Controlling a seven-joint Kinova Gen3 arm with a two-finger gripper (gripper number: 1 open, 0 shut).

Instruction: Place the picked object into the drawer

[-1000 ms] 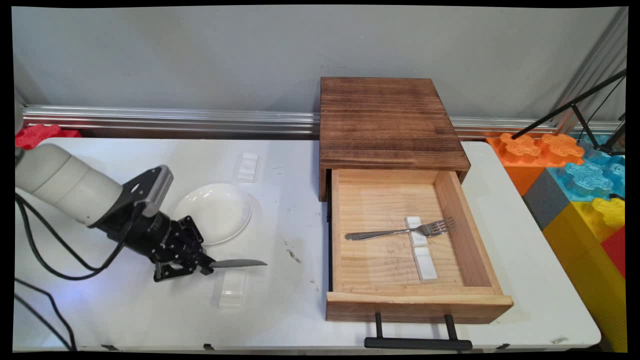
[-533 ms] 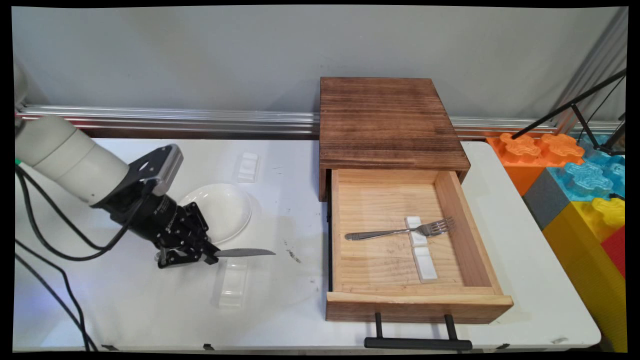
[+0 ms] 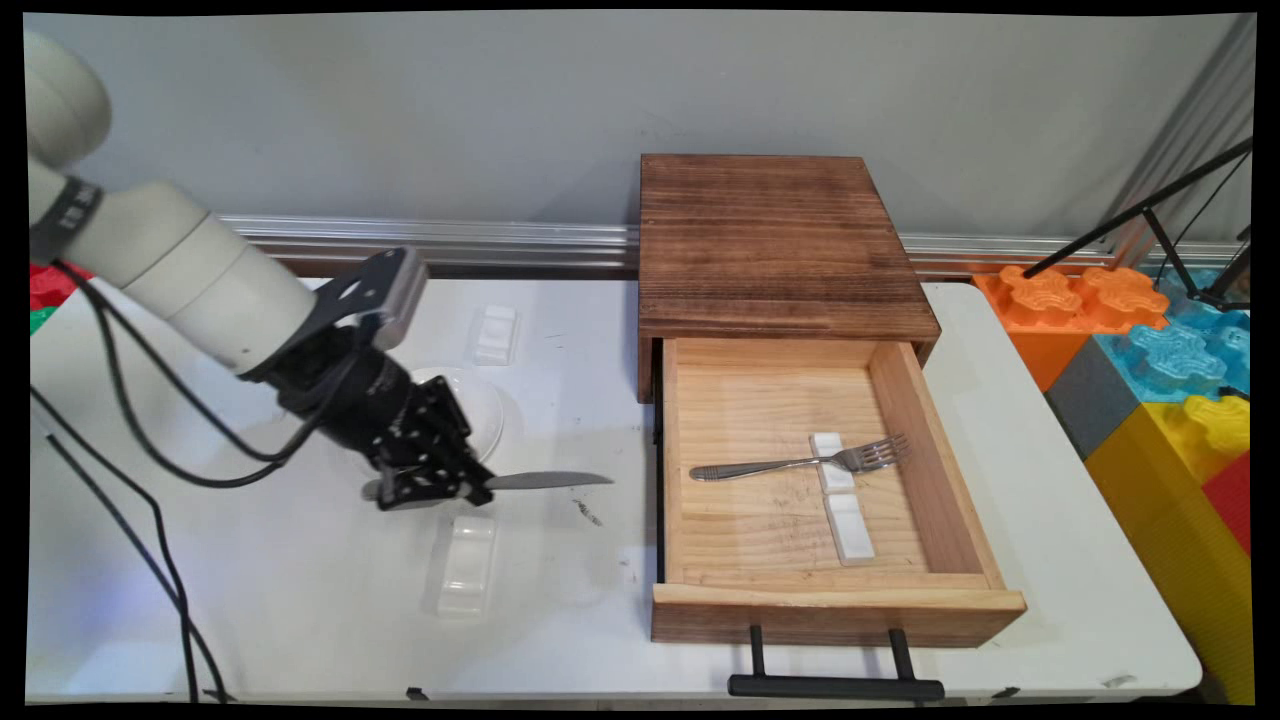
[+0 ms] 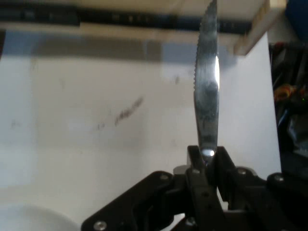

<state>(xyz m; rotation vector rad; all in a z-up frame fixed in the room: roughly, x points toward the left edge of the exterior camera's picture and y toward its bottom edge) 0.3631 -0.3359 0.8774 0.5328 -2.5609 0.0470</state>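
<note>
Above the white bench (image 3: 300,620), the black two-finger hand (image 3: 478,490) is clamped on a serrated steel knife (image 3: 545,481), blade level, pointing at the open wooden drawer (image 3: 835,600). Just behind sits a white round plate (image 3: 483,405); below, a white rest (image 3: 467,564).

Silver serrated knife (image 3: 545,481) in black tool (image 3: 478,490); white plate (image 3: 480,412); pale wood drawer (image 3: 836,608), silver fork (image 3: 800,462).
</note>
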